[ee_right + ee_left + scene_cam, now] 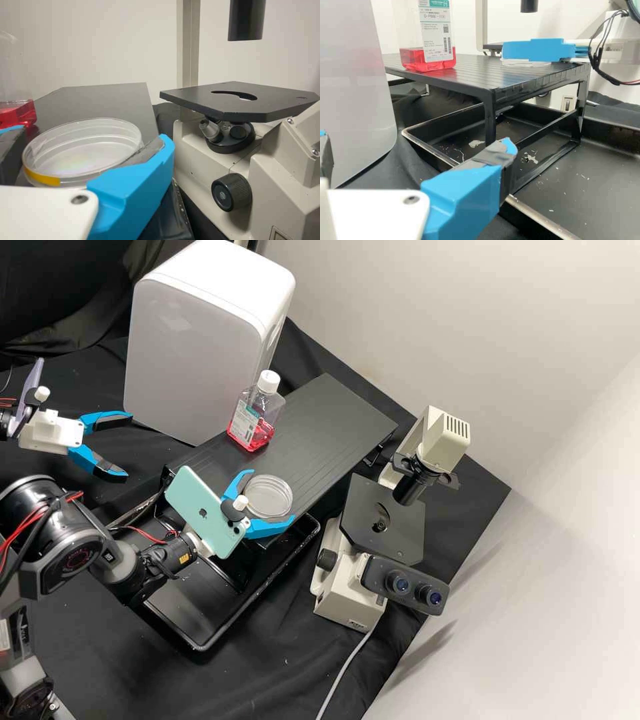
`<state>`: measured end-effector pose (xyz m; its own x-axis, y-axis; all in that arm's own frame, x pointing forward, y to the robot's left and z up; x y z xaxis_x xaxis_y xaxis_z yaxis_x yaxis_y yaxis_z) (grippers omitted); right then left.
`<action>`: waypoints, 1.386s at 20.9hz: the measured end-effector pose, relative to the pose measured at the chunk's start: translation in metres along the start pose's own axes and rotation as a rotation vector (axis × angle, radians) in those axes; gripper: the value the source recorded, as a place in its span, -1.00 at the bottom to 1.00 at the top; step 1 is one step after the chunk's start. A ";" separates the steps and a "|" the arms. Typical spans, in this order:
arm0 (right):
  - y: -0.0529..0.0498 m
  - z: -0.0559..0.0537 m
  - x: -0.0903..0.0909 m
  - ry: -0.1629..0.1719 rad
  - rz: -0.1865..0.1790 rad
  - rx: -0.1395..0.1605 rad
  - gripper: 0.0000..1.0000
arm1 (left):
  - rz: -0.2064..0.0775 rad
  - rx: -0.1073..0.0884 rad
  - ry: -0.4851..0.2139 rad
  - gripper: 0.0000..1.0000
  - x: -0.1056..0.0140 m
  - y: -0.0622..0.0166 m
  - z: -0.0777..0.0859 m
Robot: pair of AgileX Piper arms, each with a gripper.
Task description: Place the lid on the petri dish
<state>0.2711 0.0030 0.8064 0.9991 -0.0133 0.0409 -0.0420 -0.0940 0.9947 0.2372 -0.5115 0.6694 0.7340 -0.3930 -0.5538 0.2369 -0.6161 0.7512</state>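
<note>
The right gripper [272, 499] pinches the petri dish [75, 167] at the edge of the shelf [333, 420], left gripper [127, 445] spread apart; an uneven release could drag it off or tilt its lid [80, 136].

Left white gripper [115, 445] with bright blue fingers [470, 192]: held above bench, level, fingers spread wide, nothing between them. Right white gripper [270, 497] on dark grey arm [60, 550]: reaching out low and level, blue fingers [132, 175] pressed against both sides of clear round plastic petri dish [82, 147].
</note>
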 end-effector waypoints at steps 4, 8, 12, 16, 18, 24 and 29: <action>0.000 0.000 0.000 0.001 0.000 0.000 -1.00 | 0.000 0.000 0.000 1.00 0.000 0.0000 0.000; 0.000 0.000 0.000 0.001 0.000 0.000 -1.00 | 0.000 0.000 0.000 1.00 0.000 0.0000 0.000; 0.000 0.000 0.000 0.001 0.000 0.000 -1.00 | 0.000 0.000 0.000 1.00 0.000 0.0000 0.000; 0.000 -0.001 0.001 0.002 0.002 0.000 -1.00 | 0.000 -0.001 0.002 1.00 0.000 0.0000 0.000; 0.001 -0.002 0.003 0.005 0.004 0.000 1.00 | 0.000 -0.001 0.002 1.00 0.000 0.0000 0.000; -0.003 -0.004 0.003 0.000 -0.015 -0.025 1.00 | 0.004 -0.006 0.013 1.00 0.000 0.0003 -0.001; -0.006 -0.006 0.002 0.005 -0.019 -0.069 1.00 | 0.004 -0.013 0.022 1.00 0.000 -0.0004 0.000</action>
<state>0.2739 0.0094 0.8015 0.9997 -0.0077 0.0222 -0.0224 -0.0255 0.9994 0.2370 -0.5108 0.6694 0.7489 -0.3801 -0.5429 0.2419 -0.6058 0.7579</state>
